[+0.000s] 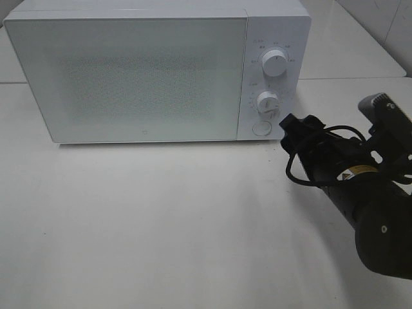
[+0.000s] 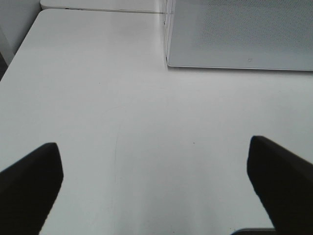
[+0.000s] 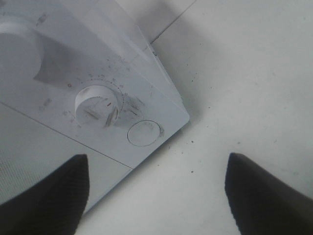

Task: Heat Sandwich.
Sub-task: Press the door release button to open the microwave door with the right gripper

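Black right gripper (image 1: 295,126), nearest in the high view, aims at the round button (image 1: 261,127) of the closed white box-shaped microwave (image 1: 129,71) at the white counter's (image 1: 161,225) back edge, probably to open it. Left wrist view: left gripper (image 2: 156,191) released, idle. Right wrist view: 2 fingers (image 3: 44,196) spread, empty. Sandwich unseen anywhere; its direction and long axis cannot be told.

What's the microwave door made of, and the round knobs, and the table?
Microwave door: probably glass or plastic, frosted white with a dotted mesh pattern. Knobs: likely smooth white plastic. Table: hard white top with a soft sheen, maybe laminate; can't tell surely.
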You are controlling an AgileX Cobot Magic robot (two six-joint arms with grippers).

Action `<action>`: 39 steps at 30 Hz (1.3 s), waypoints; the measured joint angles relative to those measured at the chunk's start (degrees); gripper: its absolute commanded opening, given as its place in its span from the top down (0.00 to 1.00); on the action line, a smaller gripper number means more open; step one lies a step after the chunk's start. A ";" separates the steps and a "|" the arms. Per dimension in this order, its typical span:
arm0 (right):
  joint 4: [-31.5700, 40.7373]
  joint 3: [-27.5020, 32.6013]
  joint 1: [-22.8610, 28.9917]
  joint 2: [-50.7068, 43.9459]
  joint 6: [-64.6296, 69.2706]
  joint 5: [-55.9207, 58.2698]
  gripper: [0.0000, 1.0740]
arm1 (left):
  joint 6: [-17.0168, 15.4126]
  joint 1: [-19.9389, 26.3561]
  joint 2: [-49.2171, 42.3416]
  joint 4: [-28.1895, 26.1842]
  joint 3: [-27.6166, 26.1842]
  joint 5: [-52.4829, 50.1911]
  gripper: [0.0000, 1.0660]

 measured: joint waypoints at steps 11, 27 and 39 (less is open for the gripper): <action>0.06 0.00 0.00 0.00 30.42 0.00 0.35 | 0.00 0.00 0.00 0.00 0.00 0.00 0.08; 0.00 0.00 0.00 0.00 45.72 4.18 1.00 | 0.00 0.00 0.00 0.00 0.00 0.00 0.08; -0.46 -1.95 0.00 1.60 45.72 5.84 1.00 | 0.00 0.00 0.00 0.00 0.00 0.00 0.08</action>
